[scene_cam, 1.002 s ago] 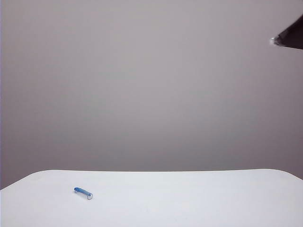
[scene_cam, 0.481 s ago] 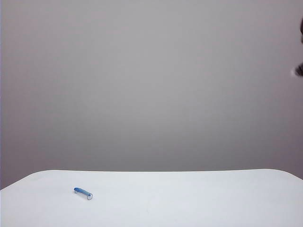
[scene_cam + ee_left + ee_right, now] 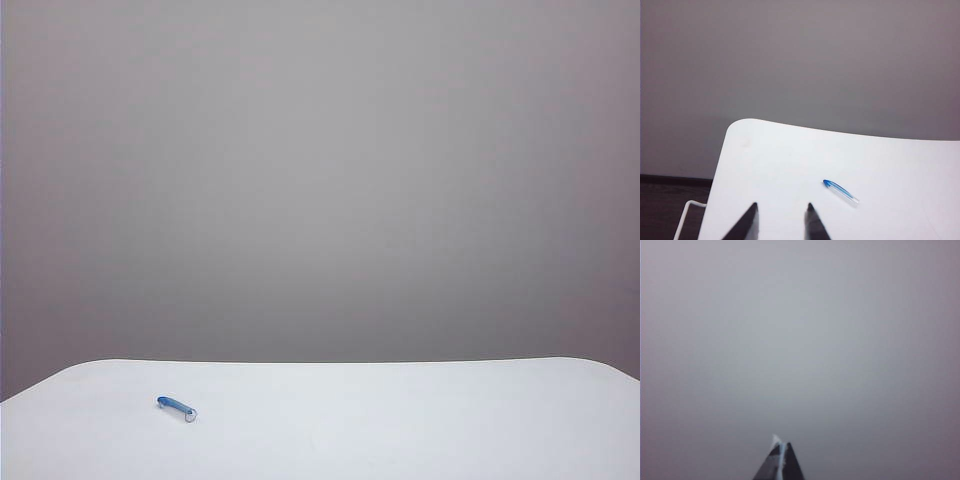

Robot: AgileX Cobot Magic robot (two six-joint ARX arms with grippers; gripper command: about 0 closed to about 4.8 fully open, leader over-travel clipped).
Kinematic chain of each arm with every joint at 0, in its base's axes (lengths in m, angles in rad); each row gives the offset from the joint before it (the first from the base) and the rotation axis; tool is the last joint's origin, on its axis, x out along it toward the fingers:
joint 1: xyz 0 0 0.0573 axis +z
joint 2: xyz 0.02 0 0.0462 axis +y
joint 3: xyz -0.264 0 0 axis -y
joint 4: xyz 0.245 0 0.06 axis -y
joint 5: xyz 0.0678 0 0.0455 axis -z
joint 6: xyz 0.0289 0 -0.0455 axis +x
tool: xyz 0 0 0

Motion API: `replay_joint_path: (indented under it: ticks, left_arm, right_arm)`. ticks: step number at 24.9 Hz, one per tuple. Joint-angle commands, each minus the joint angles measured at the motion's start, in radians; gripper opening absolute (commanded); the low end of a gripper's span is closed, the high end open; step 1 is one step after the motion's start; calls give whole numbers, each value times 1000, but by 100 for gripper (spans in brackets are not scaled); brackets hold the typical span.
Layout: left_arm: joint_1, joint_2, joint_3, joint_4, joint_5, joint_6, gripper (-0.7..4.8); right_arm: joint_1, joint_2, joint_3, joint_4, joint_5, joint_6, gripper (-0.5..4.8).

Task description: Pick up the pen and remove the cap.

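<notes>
White counter (image 3: 400,420) fills the bottom strip of the exterior view, with a plain grey wall behind it. Cap (image 3: 176,407) lies flat on the counter, lower left of the exterior view, alone and touching nothing. It is a short blue see-through tube; the blue end points up-left and the clearer open end down-right. No arm or pincer shows in the exterior view.

Left wrist view: left pincer (image 3: 782,210) at the bottom edge, the two dark fingertips (image 3: 751,216) standing apart with bare counter visible between them, holding nothing. It hovers over the counter near its rounded corner. The cap (image 3: 840,191) lies near the fingertips, off to the right of them in that frame, not touching. A thin white wire frame (image 3: 686,212) shows at lower left, beside the counter edge over a dark floor.

Right wrist view: right pincer (image 3: 781,445) at bottom centre, tips pressed together, holding nothing. Only grey wall lies behind it.
</notes>
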Motion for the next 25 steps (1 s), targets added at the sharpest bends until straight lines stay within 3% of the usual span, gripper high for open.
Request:
replay_joint_path:
  ticks: [1,4,8,11,15,18,21,25]
  left_arm:
    - [1,0,5,-9,7,-7,120]
    - [1,0,5,-9,7,-6,120]
    - [1,0,5,-13,7,0,119]
    - [1,0,5,-31,7,2,109]
    - [1,0,5,-41,8,1,13]
    - [1,1,5,-53,26,-4,14]
    - [1,1,5,-51,26,-17,22]
    - [1,1,5,-51,26,-17,22]
  right_arm:
    - [16,-183,2,-298,98,-34,-5]
    - [15,-353,2,-603,146,-38,-5]
    - [15,-442,1,-779,259,-37,-5]
    - [14,-457,1,-890,275,-37,-5]
    - [15,-452,-3,-991,172,-48,-5]
    - [15,-452,-8,-999,43,-61,-5]
    - [15,-452,-8,-999,25,-134,-4]
    - [14,-454,-8,-998,18,-29,-4]
